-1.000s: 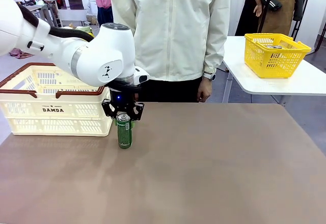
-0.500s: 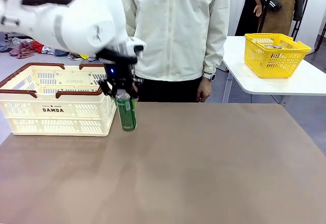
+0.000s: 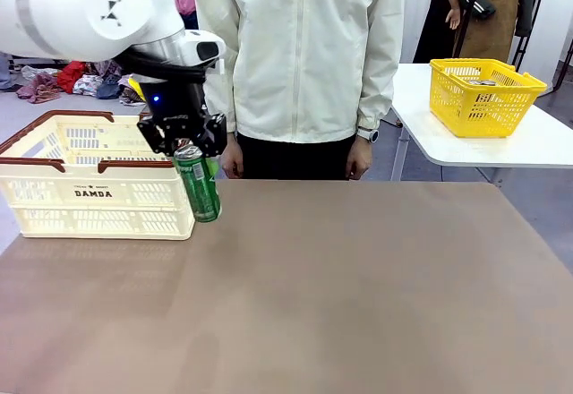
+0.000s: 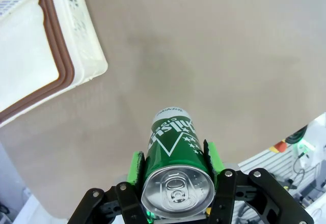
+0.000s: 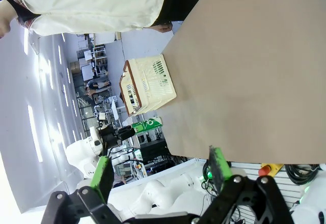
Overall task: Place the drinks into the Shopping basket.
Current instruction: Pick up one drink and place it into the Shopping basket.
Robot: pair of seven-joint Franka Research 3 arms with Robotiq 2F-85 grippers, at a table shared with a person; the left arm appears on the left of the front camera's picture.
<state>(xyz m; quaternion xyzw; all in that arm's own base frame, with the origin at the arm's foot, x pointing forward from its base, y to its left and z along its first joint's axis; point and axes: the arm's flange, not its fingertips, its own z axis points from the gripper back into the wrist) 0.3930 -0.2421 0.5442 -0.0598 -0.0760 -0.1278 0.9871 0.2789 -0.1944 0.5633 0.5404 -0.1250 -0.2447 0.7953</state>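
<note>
Left jaws clamped, wrist (image 3: 173,61) tilted (arm (image 3: 81,9) raised); right jaws spread wide

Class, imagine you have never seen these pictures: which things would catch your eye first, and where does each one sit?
First, the green can, tilted and held above the brown table by the left gripper, beside the cream basket at its right corner. Next, the person in a white jacket standing at the far edge, and a yellow basket on a side table at far right.
</note>
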